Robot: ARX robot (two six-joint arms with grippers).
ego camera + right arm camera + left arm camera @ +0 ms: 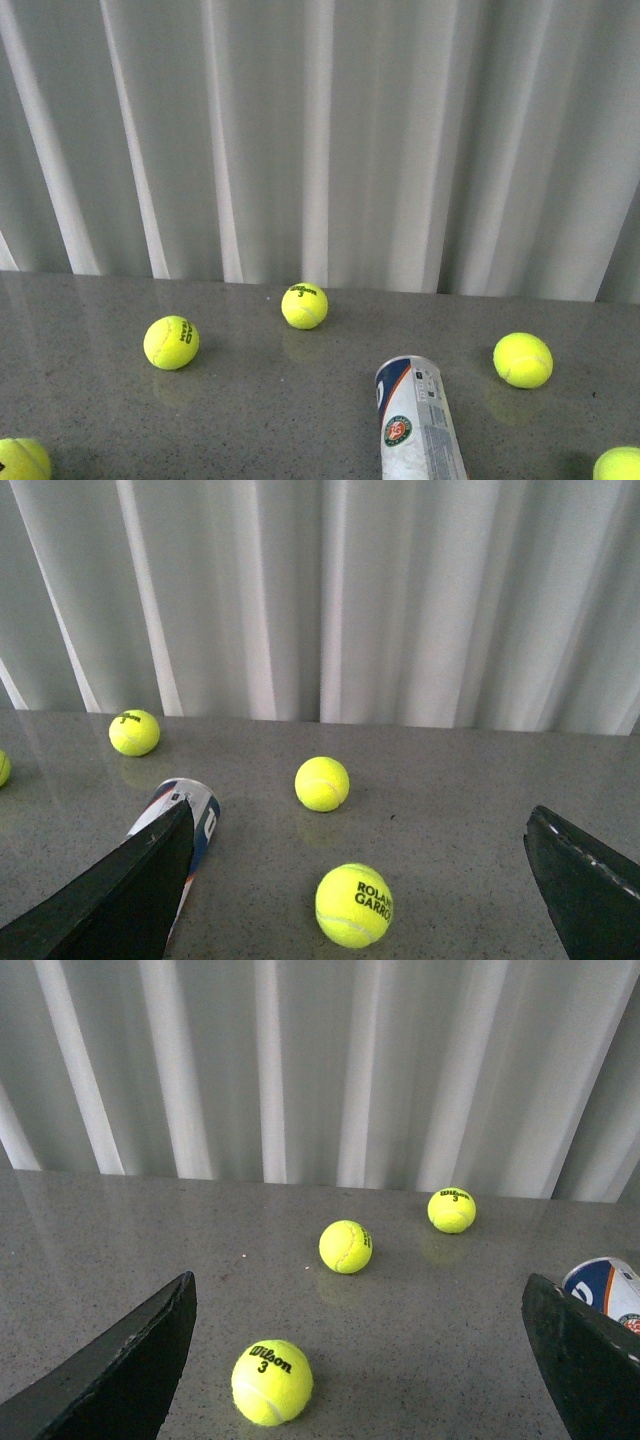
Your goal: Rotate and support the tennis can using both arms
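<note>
Tennis can (420,425) lies flat on the grey table (260,420), at the near edge, right of centre. Its long axis runs roughly away from the robot, far end canted slightly left; the near end is out of frame. Left gripper (359,1280) and right gripper (360,808) are both spread wide and empty. Suggest the right grips the body square across the axis while the left steadies the far end. Mind the tennis ball (522,360) near that end. Curtain (320,140) behind.
</note>
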